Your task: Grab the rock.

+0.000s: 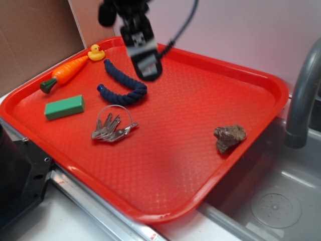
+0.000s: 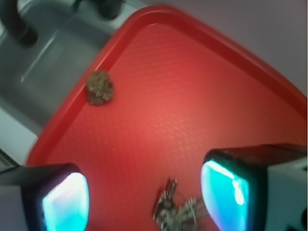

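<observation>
Rock (image 1: pixel 229 137) lies untouched near the tray's (image 1: pixel 200 201) right edge, beside the sink (image 1: pixel 281 201).
Hand (image 1: pixel 147 66) hangs above the tray's far side, over the blue rope (image 1: pixel 123 88), fingers (image 2: pixel 65 199) spread apart and empty; keys (image 1: pixel 111 129) lie mid-tray, well apart from the rock.

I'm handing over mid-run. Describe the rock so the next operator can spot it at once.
Find the red tray resting over the sink. The rock lies alone near the tray edge closest to the grey faucet, far from the gripper. It is a jagged, mottled brown-grey lump, unlike the shiny metal keys mid-tray or the colourful items at the far end.
</observation>
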### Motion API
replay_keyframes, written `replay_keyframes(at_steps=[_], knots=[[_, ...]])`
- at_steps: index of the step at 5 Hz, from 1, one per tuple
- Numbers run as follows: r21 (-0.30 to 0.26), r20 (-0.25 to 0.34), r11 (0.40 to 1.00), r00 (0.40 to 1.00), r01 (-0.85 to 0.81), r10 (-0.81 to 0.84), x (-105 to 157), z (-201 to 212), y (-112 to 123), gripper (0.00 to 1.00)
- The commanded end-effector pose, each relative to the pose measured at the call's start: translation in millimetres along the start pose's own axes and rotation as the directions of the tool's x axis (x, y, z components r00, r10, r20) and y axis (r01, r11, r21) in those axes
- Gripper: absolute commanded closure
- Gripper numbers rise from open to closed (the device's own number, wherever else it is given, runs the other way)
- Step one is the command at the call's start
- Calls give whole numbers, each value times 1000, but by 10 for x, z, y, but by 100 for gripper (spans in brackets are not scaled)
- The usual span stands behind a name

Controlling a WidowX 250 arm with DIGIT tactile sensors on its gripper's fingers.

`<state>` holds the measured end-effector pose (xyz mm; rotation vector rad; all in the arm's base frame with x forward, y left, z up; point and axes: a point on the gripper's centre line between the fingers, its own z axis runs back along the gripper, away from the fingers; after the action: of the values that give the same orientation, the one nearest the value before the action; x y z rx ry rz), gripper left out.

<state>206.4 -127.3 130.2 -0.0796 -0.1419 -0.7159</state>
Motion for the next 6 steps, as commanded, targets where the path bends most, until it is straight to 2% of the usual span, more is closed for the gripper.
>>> replay_keyframes(at_steps=[1,2,5,6], knots=[[-83,-148,875,862,477,-484,220,-585,-246,0],[-25,-141,818,808,574,-571,169,-729,-396,0],[-25,-141,818,808,574,-571,169,-729,-396,0],[29,-118,793,790,609,-602,257,-826,-227,0]])
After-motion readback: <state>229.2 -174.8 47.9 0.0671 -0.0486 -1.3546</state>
